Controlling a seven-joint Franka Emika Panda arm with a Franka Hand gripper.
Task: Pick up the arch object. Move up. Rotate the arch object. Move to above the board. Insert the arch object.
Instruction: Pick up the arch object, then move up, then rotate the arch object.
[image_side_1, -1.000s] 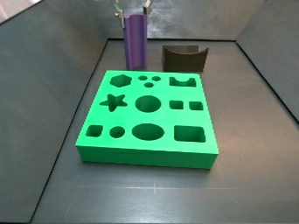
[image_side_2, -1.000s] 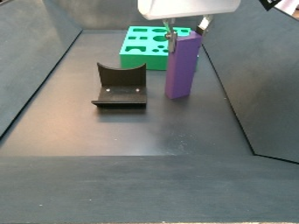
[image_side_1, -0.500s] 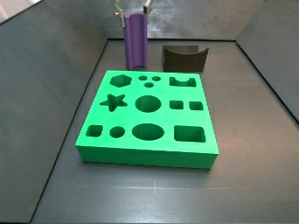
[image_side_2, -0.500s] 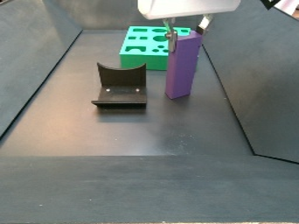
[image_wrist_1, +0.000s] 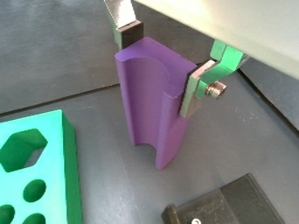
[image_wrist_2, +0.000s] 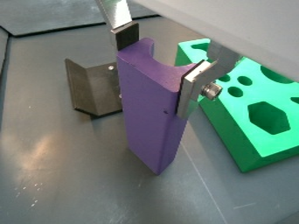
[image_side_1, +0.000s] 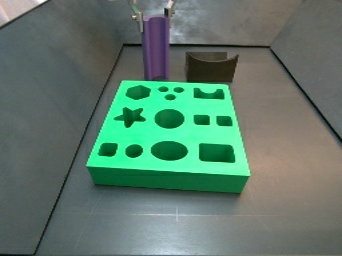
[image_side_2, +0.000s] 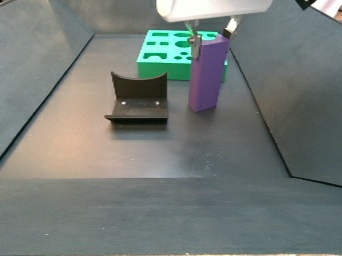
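Both wrist views show my jaws (image_wrist_1: 163, 59) sitting around the top of the arch object (image_wrist_1: 152, 105), one finger (image_wrist_1: 126, 31) on each narrow side. The pads look right against the purple, but I cannot tell if I am squeezing hard yet. The arch object stands upright on the dark worktop (image_side_2: 160, 150), just behind the far end of the green board (image_side_1: 170, 134).

What could go wrong? I only hold the very top of a tall block. If my grip is weak, it could slip down or swing when I lift. It could also tip if I pull sideways before it is off the worktop.

The brown block with the dip (image_side_1: 211, 65) stands near the arch object, so turning too low could bump it. The board's edge (image_wrist_2: 239, 149) is close on one side too. In a side view the grey walls (image_side_1: 94, 60) rise close behind and beside me, so there is not much room there. Straight up looks open, and so does the space over the board.
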